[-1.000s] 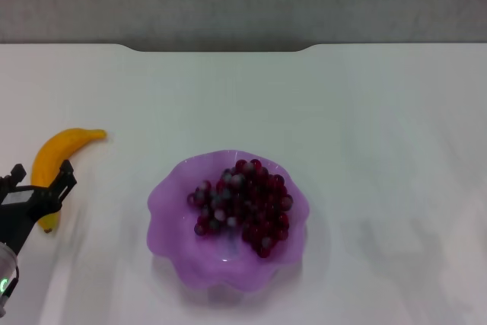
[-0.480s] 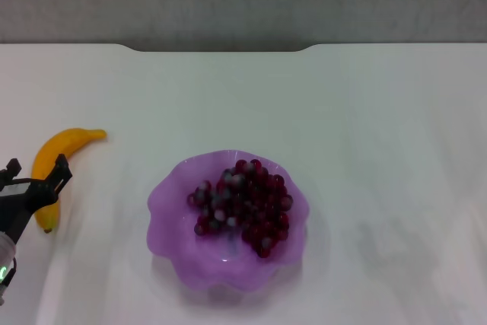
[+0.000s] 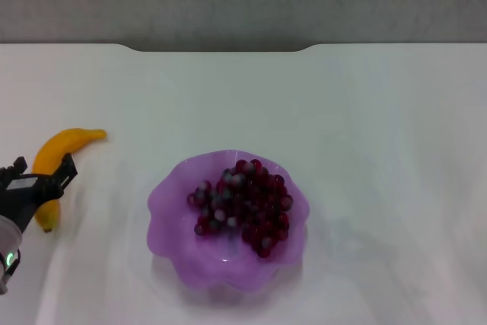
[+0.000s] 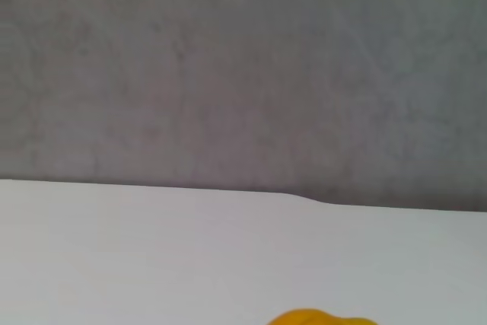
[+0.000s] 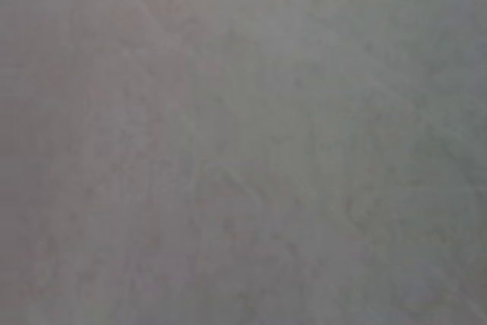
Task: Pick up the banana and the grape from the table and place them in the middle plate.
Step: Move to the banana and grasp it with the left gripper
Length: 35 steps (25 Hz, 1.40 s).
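Banana below open left gripper

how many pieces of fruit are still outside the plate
1: the banana lies on the table at its left side, well clear of the middle plate. The left hand sits open over the banana's near half. The grape bunch is already inside the plate.

Head view looks down on the table; left wrist skims it low (right wrist: blank grey).
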Each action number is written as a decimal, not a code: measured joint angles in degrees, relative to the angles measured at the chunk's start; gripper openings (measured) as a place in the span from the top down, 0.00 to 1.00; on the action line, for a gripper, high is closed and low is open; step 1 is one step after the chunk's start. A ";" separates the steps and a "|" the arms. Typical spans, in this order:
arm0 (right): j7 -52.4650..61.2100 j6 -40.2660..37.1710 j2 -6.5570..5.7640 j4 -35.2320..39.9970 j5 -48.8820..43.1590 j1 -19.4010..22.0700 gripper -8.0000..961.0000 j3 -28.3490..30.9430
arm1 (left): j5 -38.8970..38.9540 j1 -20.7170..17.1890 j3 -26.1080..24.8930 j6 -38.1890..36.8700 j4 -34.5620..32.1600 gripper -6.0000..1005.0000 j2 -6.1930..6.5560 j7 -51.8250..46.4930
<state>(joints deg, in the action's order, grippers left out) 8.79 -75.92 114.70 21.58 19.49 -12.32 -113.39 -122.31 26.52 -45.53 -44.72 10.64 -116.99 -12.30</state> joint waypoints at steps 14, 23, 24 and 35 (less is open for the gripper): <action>0.13 -2.73 -0.10 0.17 0.02 -1.45 0.97 -3.27 | 2.43 2.55 0.26 5.16 -1.52 0.14 -0.23 2.77; -0.11 -3.96 -0.10 0.24 0.02 -2.94 0.97 -6.48 | 2.50 2.74 0.13 6.58 -1.53 0.14 -0.27 4.47; -0.13 -4.19 -0.09 0.27 0.02 -2.97 0.97 -6.78 | 2.51 2.69 0.10 6.61 -1.56 0.14 -0.26 4.90; -0.22 -6.47 -0.09 0.31 -0.07 -3.41 0.97 -7.76 | 2.52 2.65 0.41 8.93 -1.60 0.14 -0.34 5.75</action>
<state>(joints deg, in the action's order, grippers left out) 8.58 -82.39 114.61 21.89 19.42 -15.73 -121.15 -119.79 29.17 -45.12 -35.79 9.05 -117.32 -6.55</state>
